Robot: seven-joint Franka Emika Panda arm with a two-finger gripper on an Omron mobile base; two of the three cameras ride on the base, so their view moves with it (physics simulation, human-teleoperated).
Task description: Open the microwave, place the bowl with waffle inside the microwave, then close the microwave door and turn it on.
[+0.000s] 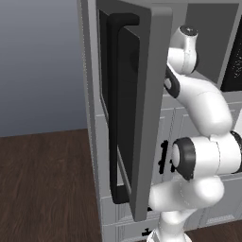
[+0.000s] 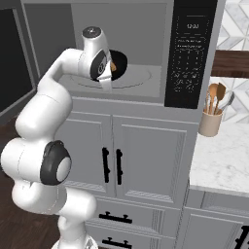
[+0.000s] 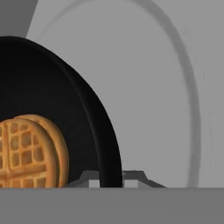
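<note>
The bowl point(image 3: 57, 122) is black and round, and the waffle point(image 3: 30, 151) sits inside it. The bowl is inside the microwave point(image 2: 146, 29) now, low over the round turntable point(image 3: 175, 87); I cannot tell if it touches it yet. The gripper point(image 3: 110, 179) is pinched tight on the rim of the bowl, with one finger on each side of the edge. In the right base view the white arm point(image 2: 48, 97) reaches into the grey hole of the microwave, and the bowl peeks out behind the hand.

The microwave door point(image 1: 137, 108) hangs wide open, with its long black handle point(image 1: 113, 108) facing out. So the opening part is done, and the bowl is almost in its place. I think what is left is to let go of the bowl, pull the arm out, push the door shut and press a button on the dark control strip point(image 2: 189, 48) to turn it on

Below are grey cabinets point(image 2: 121, 155), and a cup of wooden spoons point(image 2: 214, 114) stands on the counter point(image 2: 219, 165) to the side
</note>
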